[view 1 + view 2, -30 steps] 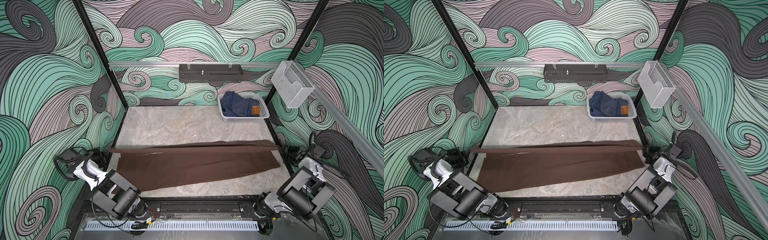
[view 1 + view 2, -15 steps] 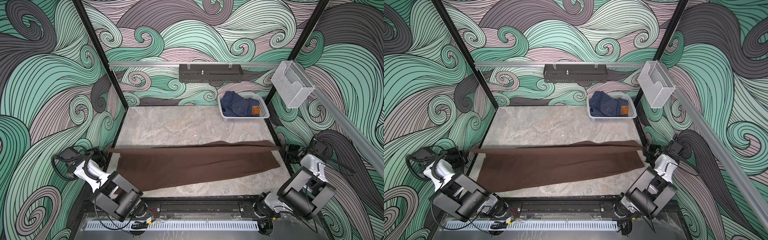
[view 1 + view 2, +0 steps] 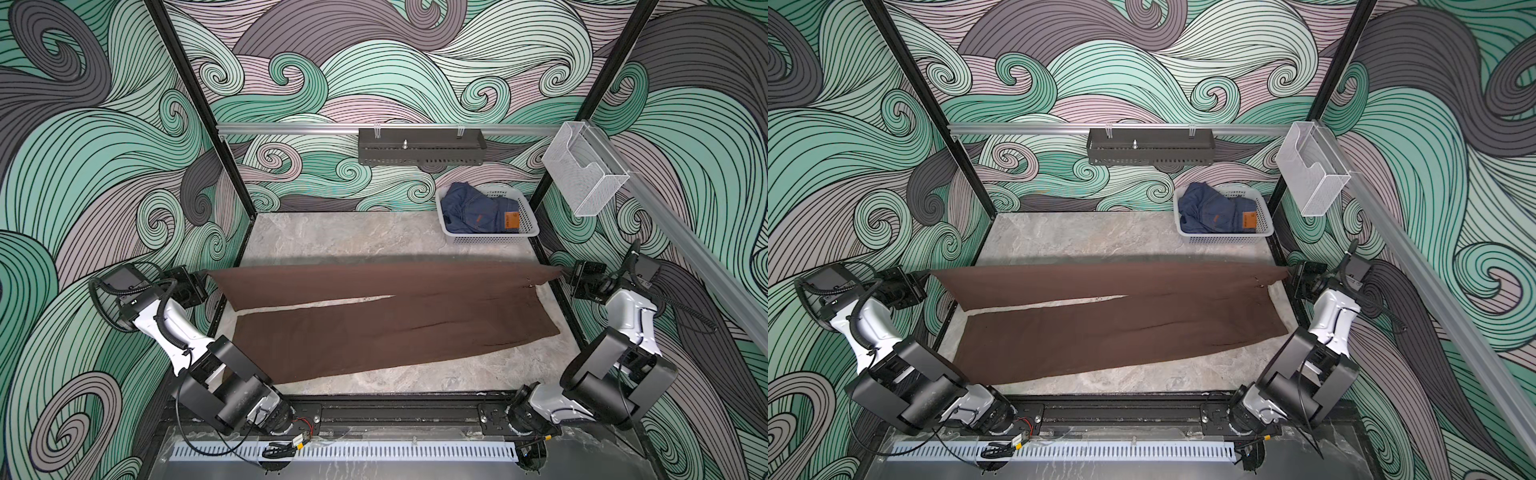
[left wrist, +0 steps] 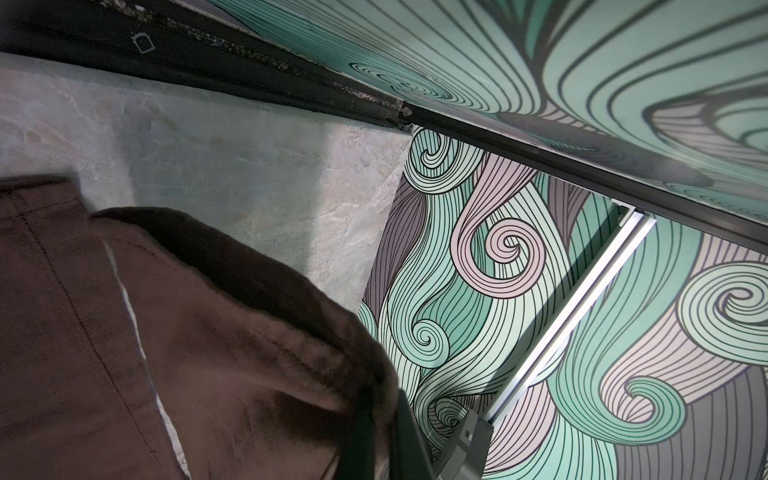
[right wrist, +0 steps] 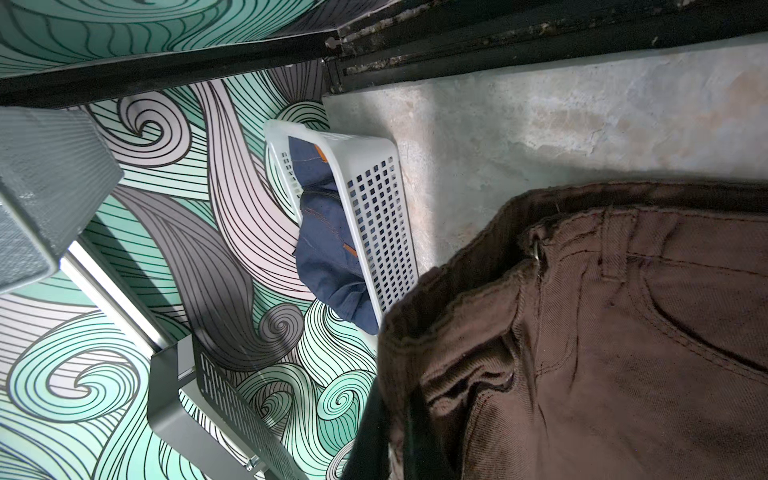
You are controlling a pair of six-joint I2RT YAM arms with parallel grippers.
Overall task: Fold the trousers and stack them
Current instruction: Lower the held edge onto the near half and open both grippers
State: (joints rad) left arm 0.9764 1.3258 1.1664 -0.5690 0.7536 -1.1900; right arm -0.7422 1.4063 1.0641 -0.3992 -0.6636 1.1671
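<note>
At the left edge of the table, the left gripper has its fingers closed on the hem corner of the far leg of the long dark chocolate-brown trousers of soft matte fabric. In the left wrist view the hem is bunched right at the fingers. The trousers lie across the near half of the grey marble-patterned tabletop, from left to right. Their far edge is lifted and stretched in a straight line between the two grippers, while the near leg lies flat on the tabletop. Between the two legs, a narrow wedge of tabletop shows on the left part. In the far right corner stands a white perforated plastic basket, well apart from the trousers, with dark blue jeans inside. At the right edge, the right gripper is closed on the waistband corner. The right wrist view shows the waistband with a belt loop and a pocket seam.
</note>
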